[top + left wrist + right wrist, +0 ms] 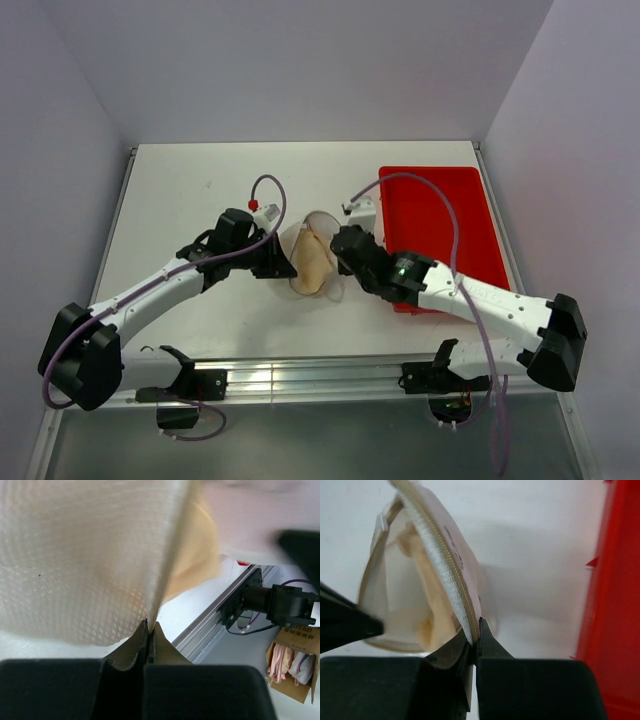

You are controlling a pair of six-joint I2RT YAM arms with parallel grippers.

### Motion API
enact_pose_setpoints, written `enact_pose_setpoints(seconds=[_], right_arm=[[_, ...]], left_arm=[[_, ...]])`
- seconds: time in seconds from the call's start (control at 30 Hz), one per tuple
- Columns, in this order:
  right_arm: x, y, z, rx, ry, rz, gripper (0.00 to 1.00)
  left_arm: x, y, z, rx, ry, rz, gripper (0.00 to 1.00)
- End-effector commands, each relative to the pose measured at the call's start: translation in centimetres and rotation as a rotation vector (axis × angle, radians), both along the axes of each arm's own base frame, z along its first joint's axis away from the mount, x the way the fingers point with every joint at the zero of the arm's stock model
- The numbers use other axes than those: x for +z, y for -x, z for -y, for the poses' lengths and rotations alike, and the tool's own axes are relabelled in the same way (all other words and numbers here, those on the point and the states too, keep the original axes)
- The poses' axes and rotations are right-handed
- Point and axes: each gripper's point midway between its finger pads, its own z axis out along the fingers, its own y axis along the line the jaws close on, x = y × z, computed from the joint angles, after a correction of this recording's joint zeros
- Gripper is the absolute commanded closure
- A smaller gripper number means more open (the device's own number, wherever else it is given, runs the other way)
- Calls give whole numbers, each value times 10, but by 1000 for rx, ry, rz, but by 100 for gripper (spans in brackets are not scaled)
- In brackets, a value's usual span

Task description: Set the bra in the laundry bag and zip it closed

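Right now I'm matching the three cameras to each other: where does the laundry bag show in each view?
Top external: the laundry bag sits at the centre of the picture, left of the red tray.
Left wrist: its mesh fills the upper left.
Right wrist: left of centre, with its zip edge running down to the bottom middle.
Shared landmark: the peach bra inside it, visible in all three views.

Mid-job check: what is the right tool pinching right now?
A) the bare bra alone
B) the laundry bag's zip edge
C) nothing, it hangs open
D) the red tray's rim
B: the right wrist view shows the right tool shut on the zip edge of the laundry bag, with the bra inside it.
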Motion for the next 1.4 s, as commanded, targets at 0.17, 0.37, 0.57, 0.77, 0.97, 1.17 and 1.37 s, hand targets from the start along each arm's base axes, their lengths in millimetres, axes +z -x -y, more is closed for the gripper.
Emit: enact_pose_setpoints(seconds=[0.17, 0.37, 0.57, 0.77, 0.97, 1.17, 1.37], right_arm=[[111, 0, 49, -116, 297, 76, 100], [68, -1, 37, -80, 507, 3, 100], [56, -1, 42, -117, 576, -26, 100], [87, 5, 30, -54, 420, -7, 100], [69, 18, -18, 92, 368, -66, 98], [49, 26, -69, 169, 244, -110, 86], [29, 27, -111, 228, 171, -142, 63]], left_arm=[[30, -1, 0, -8, 54, 87, 100], [32, 8, -2, -41, 38, 54, 100], [39, -3, -17, 19, -8, 88, 100], [63, -9, -18, 48, 17, 145, 100], [55, -12, -7, 22, 58, 129, 100], [22, -13, -5, 21, 45, 72, 100], [8, -18, -7, 35, 21, 54, 100]])
